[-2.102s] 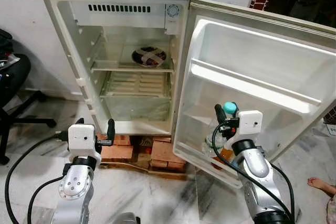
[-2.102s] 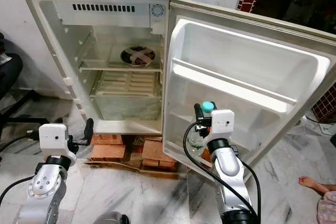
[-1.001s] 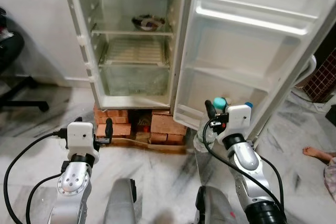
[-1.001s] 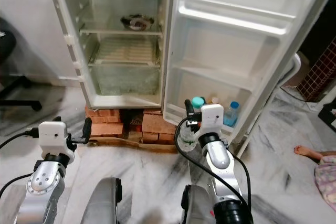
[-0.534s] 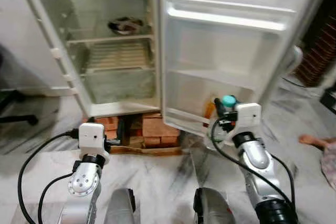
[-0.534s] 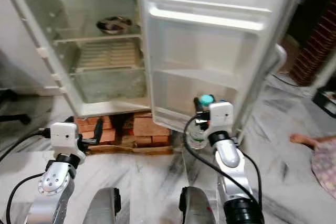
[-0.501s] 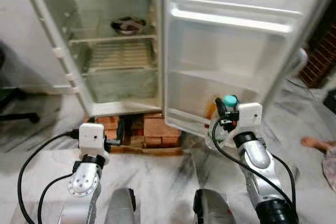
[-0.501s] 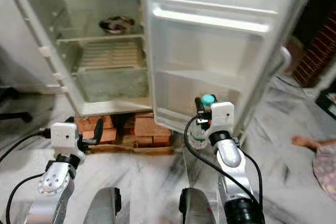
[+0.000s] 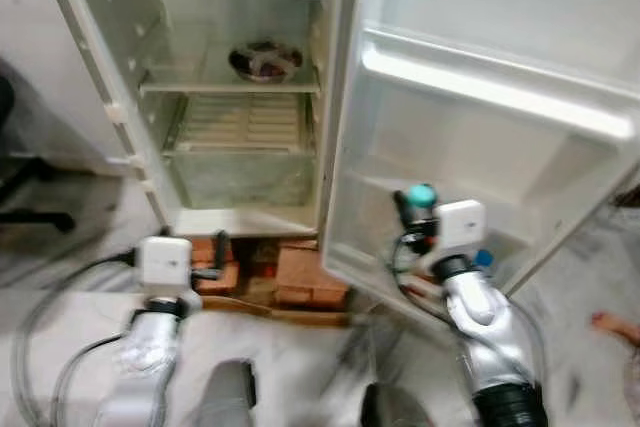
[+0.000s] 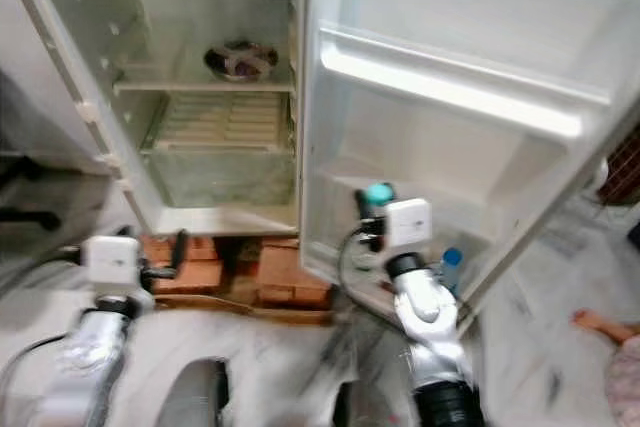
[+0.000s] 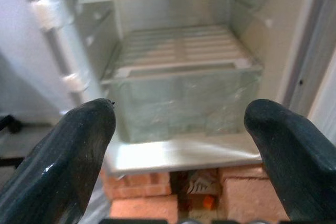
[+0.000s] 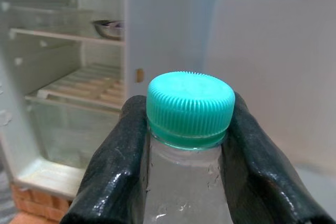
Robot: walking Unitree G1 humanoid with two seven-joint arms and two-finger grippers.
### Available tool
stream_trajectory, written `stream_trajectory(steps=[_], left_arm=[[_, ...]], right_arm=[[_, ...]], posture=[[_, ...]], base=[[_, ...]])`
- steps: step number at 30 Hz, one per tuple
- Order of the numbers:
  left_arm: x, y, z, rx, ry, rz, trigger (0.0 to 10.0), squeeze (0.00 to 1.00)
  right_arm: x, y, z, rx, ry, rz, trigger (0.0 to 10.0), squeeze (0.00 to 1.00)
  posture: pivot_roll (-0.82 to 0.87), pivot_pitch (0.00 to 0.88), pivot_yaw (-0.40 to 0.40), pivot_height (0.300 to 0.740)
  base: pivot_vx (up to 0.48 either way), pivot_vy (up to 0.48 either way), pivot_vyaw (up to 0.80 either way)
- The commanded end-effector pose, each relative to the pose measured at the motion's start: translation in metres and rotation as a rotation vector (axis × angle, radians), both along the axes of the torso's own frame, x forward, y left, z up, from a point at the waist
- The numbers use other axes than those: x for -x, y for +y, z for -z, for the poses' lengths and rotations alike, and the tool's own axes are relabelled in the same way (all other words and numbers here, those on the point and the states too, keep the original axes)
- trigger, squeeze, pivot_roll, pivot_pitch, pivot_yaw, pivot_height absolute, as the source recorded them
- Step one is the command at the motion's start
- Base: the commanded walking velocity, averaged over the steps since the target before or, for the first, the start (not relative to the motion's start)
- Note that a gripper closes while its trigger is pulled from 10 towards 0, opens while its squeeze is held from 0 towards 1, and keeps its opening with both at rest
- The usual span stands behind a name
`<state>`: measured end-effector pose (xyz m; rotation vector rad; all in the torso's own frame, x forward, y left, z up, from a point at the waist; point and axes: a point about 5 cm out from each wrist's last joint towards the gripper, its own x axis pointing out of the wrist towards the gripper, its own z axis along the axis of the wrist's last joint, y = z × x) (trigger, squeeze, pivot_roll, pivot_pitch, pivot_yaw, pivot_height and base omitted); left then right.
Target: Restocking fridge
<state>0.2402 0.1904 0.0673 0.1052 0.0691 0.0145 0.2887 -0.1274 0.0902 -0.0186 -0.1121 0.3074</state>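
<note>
A clear water bottle with a teal cap point(image 12: 190, 108) is held by the neck in my right gripper point(image 12: 186, 153), which is shut on it. In the left eye view that bottle point(image 9: 419, 196) stands upright in front of the lower shelf of the open fridge door point(image 9: 500, 117). A blue-capped bottle point(image 10: 452, 259) sits in that lower door shelf, right of my right gripper point(image 9: 411, 223). My left gripper point(image 11: 184, 129) is open and empty, low in front of the fridge body point(image 9: 218, 248). A bowl point(image 9: 265, 60) rests on the fridge's upper shelf.
The small fridge stands on red bricks point(image 9: 305, 277). A clear crisper drawer point(image 9: 240, 175) sits under the slatted shelf. A black office chair base point(image 9: 25, 202) is at the far left. A person's foot point(image 9: 612, 324) is on the marble floor at the right.
The whole view has shifted, so the camera moved; the door now looks nearer and wider. My right gripper still holds the teal-capped bottle. The left gripper stays open and low.
</note>
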Motion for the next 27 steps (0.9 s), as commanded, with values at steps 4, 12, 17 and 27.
stream_trajectory(steps=[4, 12, 17, 27], left_arm=[[-0.0014, -0.0111, 0.0014, 0.013, 0.003, 0.026, 10.0, 0.00], [-0.0005, -0.0130, 0.0039, 0.016, 0.013, 0.030, 10.0, 0.00], [-0.0010, -0.0136, 0.0045, 0.015, 0.015, 0.031, 10.0, 0.00], [-0.0009, -0.0133, 0.0048, 0.011, 0.017, 0.028, 10.0, 0.00]], right_arm=[[-0.0007, -0.0159, -0.0031, 0.017, -0.018, 0.035, 10.0, 0.00], [0.0008, -0.0139, -0.0010, 0.011, -0.009, 0.018, 10.0, 0.00], [0.0008, -0.0140, 0.0003, 0.012, -0.001, 0.012, 10.0, 0.00], [0.0002, -0.0109, 0.0007, 0.008, 0.001, 0.000, 10.0, 0.00]], posture=[[0.03, 0.000, -0.034, 0.628], [0.03, 0.000, -0.036, 0.628], [0.03, 0.000, -0.039, 0.608], [0.04, 0.000, -0.042, 0.538]], base=[[0.151, 0.000, 0.00], [0.000, 0.000, 0.00], [0.000, 0.000, 0.00], [0.000, 0.000, 0.00]])
